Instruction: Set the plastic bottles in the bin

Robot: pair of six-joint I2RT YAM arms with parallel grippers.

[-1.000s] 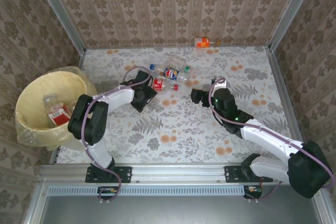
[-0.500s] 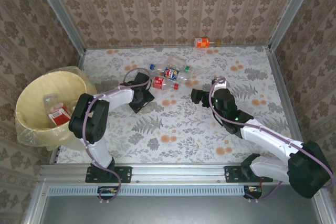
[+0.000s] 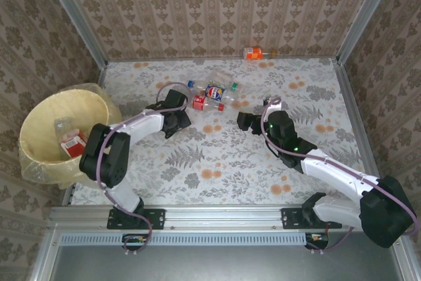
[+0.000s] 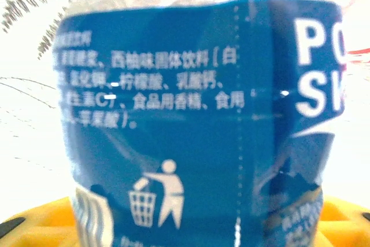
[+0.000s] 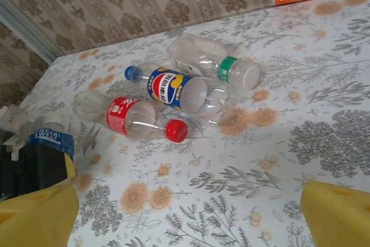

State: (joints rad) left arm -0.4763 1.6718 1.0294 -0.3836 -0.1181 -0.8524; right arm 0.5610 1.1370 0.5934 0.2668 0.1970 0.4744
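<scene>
My left gripper (image 3: pixel 175 114) is closing on a blue-labelled plastic bottle (image 4: pixel 202 114), which stands between its yellow fingers (image 4: pixel 40 224) in the left wrist view. The same bottle (image 5: pixel 51 137) sits at the left edge of the right wrist view. Three more bottles lie in a cluster just beyond: a red-labelled one (image 3: pixel 200 103), one with a blue, red and yellow label (image 3: pixel 215 91), and a clear one with a green band (image 5: pixel 211 62). An orange-labelled bottle (image 3: pixel 255 52) lies against the far wall. My right gripper (image 3: pixel 245 121) is open and holds nothing, to the right of the cluster. The bin (image 3: pixel 49 113) stands at the far left.
The bin holds a red-labelled bottle (image 3: pixel 74 143) and a clear one (image 3: pixel 64 125). Patterned walls close in the table on three sides, with metal posts at the back corners. The near part of the floral tabletop between the two arms is bare.
My left gripper has shifted slightly left and back and is closing on the blue-labelled bottle. The right arm has hardly moved.
</scene>
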